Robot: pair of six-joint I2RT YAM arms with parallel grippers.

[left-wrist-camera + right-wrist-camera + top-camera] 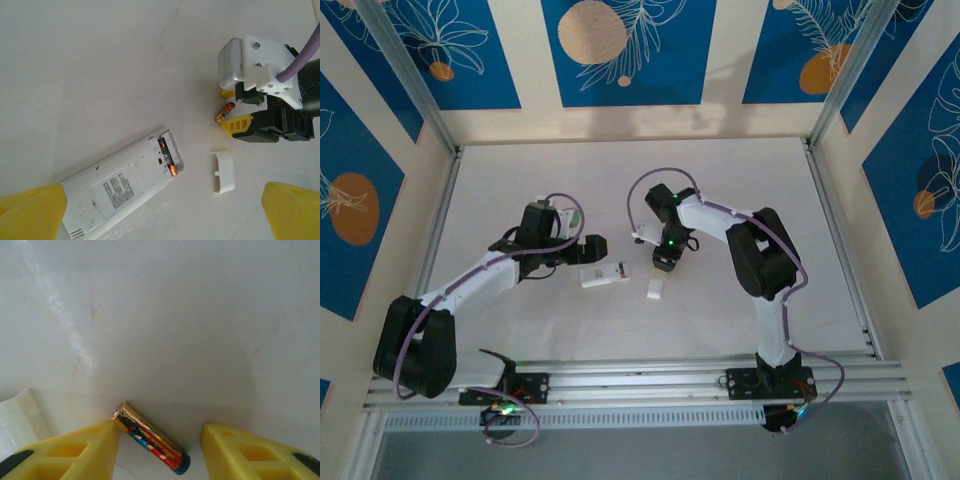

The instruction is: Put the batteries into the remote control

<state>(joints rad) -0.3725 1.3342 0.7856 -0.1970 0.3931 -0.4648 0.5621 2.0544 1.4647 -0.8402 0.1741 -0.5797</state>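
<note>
One battery (150, 444) lies within right pincer (160, 432), jaws apart, tip touching one.

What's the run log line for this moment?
left gripper: open by remote | right gripper: open around loose battery | seated battery: in compartment | cover: off, on table

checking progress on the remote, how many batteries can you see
2. One battery sits in the open compartment of the remote; the other battery lies on the table within the open right gripper. More may be hidden.
</note>
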